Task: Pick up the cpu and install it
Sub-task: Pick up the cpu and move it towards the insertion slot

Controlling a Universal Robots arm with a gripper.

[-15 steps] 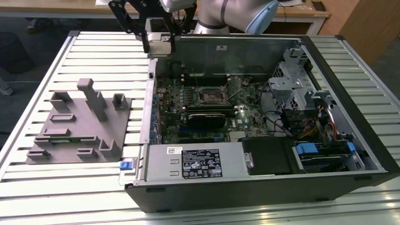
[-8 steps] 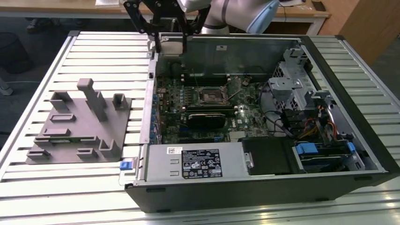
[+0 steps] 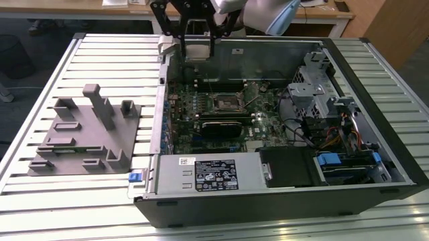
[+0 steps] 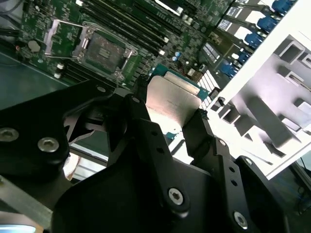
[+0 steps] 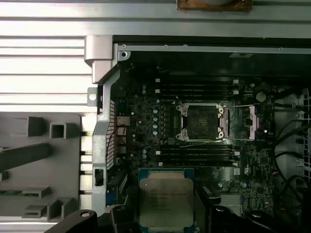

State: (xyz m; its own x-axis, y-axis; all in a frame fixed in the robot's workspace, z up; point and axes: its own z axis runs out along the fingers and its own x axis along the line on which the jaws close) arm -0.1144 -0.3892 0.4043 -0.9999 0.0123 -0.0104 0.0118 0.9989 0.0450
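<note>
My gripper (image 3: 195, 53) hangs above the far left corner of the open computer case (image 3: 395, 165) in the exterior view, shut on the cpu (image 3: 196, 49), a small flat square with a pale metal top. Both wrist views show the cpu (image 4: 171, 99) (image 5: 166, 200) clamped by its edges between the black fingers (image 4: 146, 121). The black cpu socket (image 3: 226, 102) (image 5: 201, 121) (image 4: 104, 46) lies on the green motherboard with its metal frame folded open. It sits lower than the chip and nearer the case's middle. The chip touches nothing else.
A grey plastic holder (image 3: 87, 135) (image 5: 39, 160) with upright posts stands on the slatted table on the exterior view's left of the case. Inside the case are a labelled grey metal box (image 3: 208, 173) at the front and a drive cage with cables (image 3: 325, 100) on the exterior view's right.
</note>
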